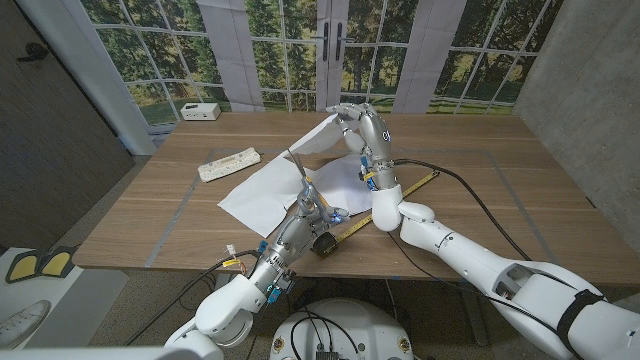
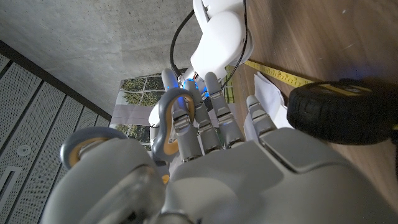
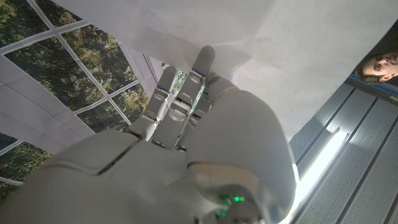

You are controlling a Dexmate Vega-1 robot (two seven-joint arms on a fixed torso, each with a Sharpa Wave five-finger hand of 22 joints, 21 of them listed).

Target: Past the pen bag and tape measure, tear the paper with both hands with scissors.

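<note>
While the large white sheet of paper [image 1: 285, 180] is lifted at its far corner by your right robot hand [image 1: 362, 128], keep that pinch firm and the raised edge taut — a slack sheet will fold between the blades rather than part. The paper's near part lies on the wooden worktop [image 1: 470, 165], well this side of the flat white pen bag [image 1: 228, 165], and it lies just beyond the yellow tape measure [image 1: 385, 205], whose black round case [image 2: 342, 115] sits just beside your left robot hand [image 1: 312, 208]. That left robot hand grips the grey-handled scissors [image 2: 166, 121], fingers curled through the loop; from the head view you can see a thin blade rising toward the paper's lifted edge, but whether the blades are apart I cannot tell. I would judge the cut to be at its start: bring the blades square to the edge, feed the paper deep into them before closing, and let the right robot hand hold height, not pull — pulling sideways risks dragging the sheet out of place and skewing the cut.
</note>
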